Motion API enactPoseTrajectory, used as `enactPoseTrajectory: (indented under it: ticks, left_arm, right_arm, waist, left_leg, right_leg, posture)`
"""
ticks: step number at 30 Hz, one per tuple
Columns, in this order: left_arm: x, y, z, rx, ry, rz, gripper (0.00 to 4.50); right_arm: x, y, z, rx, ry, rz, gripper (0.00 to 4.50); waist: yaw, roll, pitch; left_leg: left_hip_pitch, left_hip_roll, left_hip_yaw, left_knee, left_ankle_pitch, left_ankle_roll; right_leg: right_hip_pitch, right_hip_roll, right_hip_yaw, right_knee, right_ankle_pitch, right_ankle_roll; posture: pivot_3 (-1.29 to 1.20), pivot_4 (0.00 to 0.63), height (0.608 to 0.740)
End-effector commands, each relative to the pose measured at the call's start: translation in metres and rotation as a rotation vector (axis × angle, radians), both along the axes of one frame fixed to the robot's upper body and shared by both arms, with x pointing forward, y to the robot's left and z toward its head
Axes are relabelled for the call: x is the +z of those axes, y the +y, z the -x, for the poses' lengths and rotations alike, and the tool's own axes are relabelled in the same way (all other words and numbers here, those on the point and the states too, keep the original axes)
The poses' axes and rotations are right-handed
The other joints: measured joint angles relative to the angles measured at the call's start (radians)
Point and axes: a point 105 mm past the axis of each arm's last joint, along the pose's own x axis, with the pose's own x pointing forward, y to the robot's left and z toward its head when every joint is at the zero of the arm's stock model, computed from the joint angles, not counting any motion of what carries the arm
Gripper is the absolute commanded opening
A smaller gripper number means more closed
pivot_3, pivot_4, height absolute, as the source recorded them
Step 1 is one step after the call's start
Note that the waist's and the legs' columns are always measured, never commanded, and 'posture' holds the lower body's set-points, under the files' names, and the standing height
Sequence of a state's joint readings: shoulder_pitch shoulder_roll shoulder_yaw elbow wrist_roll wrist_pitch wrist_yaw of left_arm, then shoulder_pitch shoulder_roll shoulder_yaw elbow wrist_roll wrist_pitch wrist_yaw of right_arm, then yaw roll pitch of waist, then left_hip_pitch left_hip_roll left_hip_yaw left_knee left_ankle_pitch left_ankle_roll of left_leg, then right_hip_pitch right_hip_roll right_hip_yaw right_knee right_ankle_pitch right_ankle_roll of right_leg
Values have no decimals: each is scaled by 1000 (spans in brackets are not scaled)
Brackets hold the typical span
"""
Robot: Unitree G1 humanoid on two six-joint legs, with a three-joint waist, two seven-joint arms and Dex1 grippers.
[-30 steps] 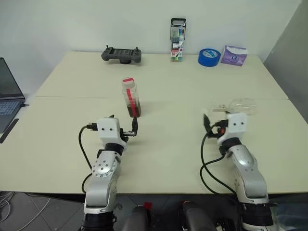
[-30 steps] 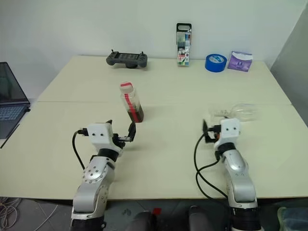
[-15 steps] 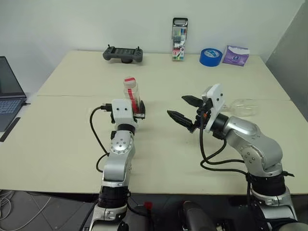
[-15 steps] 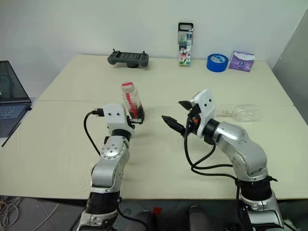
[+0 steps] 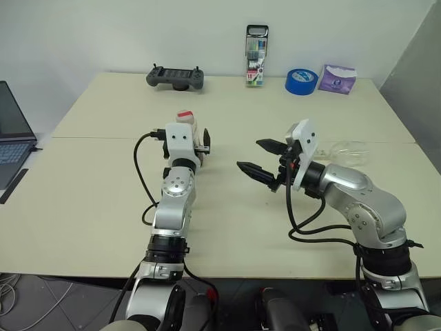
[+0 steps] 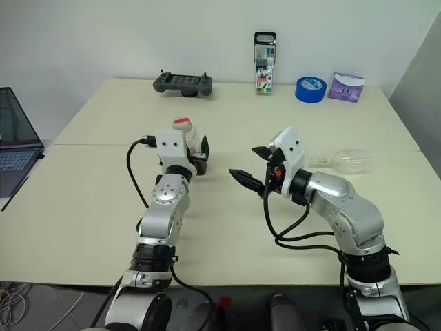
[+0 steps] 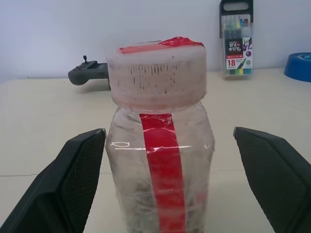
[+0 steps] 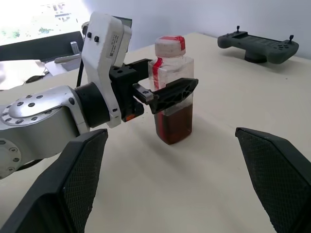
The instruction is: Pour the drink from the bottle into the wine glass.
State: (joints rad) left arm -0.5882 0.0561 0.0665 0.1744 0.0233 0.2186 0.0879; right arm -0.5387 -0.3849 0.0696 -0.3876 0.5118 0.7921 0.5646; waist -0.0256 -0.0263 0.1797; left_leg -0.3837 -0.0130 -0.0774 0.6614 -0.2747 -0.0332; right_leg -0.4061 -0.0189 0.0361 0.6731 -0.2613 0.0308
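On the big pale table: one small clear plastic bottle with a red stripe and a whitish cap with red on top, standing upright near the middle, a little dark reddish-brown drink low inside it; one clear wine glass lying on its side near the right edge, well apart from the bottle; one left gripper with black fingers spread wide, one finger on each side of the bottle, not squeezing it, gaps showing on both sides in the left wrist view; one right gripper held above the table between bottle and glass, pointing toward the bottle, fingers wide apart too, holding nothing; along the far edge, one dark grey game controller, one tall clear case of coloured marker pens, one blue roll of tape, one purple packet; at the far left, one open laptop, partly cut off.
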Motion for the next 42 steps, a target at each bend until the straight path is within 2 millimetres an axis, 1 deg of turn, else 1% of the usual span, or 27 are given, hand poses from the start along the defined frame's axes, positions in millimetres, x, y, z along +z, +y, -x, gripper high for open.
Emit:
enactPoseTrajectory:
  ticks: [1,7,14,17,22,23,24,26,28,30,31,33,35,37,39,42]
  left_arm:
    - [18,-3,-6,-18,-72,-2,4482]
    - [21,-14,-13,-55,-97,-7,4482]
    - [20,-15,-11,-44,-103,4,4482]
    - [20,-15,-11,-44,-107,-5,3876]
    - [21,-8,-10,-33,-118,-21,2304]
    - [22,-6,-11,-30,-121,-24,2156]
    - [23,-4,-11,-30,-124,-28,2153]
    - [28,-3,-11,-58,-140,-36,2153]
    - [39,-11,-8,-186,-160,5,2153]
    - [47,-25,2,-358,-168,11,2153]
    - [47,-31,9,-451,-157,17,2153]
    - [47,-41,26,-627,-133,34,2153]
    - [45,-51,47,-800,-104,75,2153]
    - [38,-60,64,-929,-72,61,2153]
    - [26,-73,80,-1038,-33,-2,2153]
    - [22,-85,91,-1110,-15,-5,2153]
  right_arm:
    - [7,4,7,25,-39,-1,4500]
    - [3,2,8,16,-31,-1,4500]
    - [-8,5,15,25,-17,30,4500]
    - [-10,6,15,24,-18,40,4500]
    - [-9,6,14,25,-23,42,4500]
    - [-6,5,13,23,-28,37,4500]
    - [-1,4,13,21,-36,29,4500]
    - [14,-2,7,-35,-85,17,4500]
    - [26,-13,-2,-132,-88,20,4500]
    - [41,-19,-4,-158,-78,-15,4500]
    - [48,-20,-4,-155,-70,-45,4500]
    - [60,-16,-2,-132,-70,-68,4500]
    - [67,-9,-4,-131,-63,-77,4500]
    - [69,-2,-6,-130,-37,-92,4500]
    - [61,9,-1,-92,-4,-65,4500]
    - [47,15,1,-90,36,-33,4500]
  waist:
    - [0,0,0]
    - [0,0,0]
    - [-1,0,0]
    - [-1,0,0]
    - [-1,0,0]
    - [-1,0,0]
    - [-1,0,0]
    - [-2,0,0]
    - [-2,0,0]
    - [-1,0,0]
    - [-1,0,0]
    - [-3,0,0]
    - [-5,0,0]
    - [-7,1,0]
    - [-6,1,0]
    - [-4,2,1]
  left_leg:
    - [0,0,0,0,0,0]
    - [0,-1,0,0,0,0]
    - [0,-1,0,0,0,0]
    - [0,-1,0,0,0,0]
    - [0,-1,0,0,0,0]
    - [0,-1,0,0,0,0]
    - [0,-1,0,0,0,0]
    - [0,-1,0,0,0,0]
    - [0,-1,0,0,0,0]
    - [-1,-1,0,0,0,0]
    - [-2,-1,0,0,0,0]
    - [-3,0,0,0,0,-1]
    - [-4,0,0,-1,2,-3]
    - [-4,1,1,-1,1,-3]
    - [-4,2,0,-1,0,-1]
    - [-4,2,-1,0,0,0]
  right_leg:
    - [0,0,0,0,0,0]
    - [0,0,0,0,0,0]
    - [0,-1,0,0,0,0]
    - [0,-1,0,0,0,0]
    - [0,-1,0,0,0,0]
    - [0,-1,0,0,0,0]
    - [0,-1,0,0,0,0]
    - [-1,-1,0,0,0,0]
    - [-1,-1,0,1,0,0]
    - [-1,-1,-1,1,0,0]
    - [-2,-1,-1,1,0,0]
    - [-3,-1,0,0,0,0]
    - [-4,-2,1,0,0,0]
    - [-5,-2,2,0,0,0]
    - [-5,-2,2,0,0,0]
    - [-5,-1,2,2,0,0]
  posture:
    - [0,150,740]
    - [0,150,740]
    - [0,150,740]
    - [0,150,740]
    - [0,150,740]
    - [0,150,740]
    - [0,150,740]
    - [0,150,740]
    - [0,150,740]
    - [0,150,740]
    - [0,150,740]
    - [0,150,740]
    - [0,150,740]
    - [0,150,740]
    - [0,150,740]
    - [0,150,740]
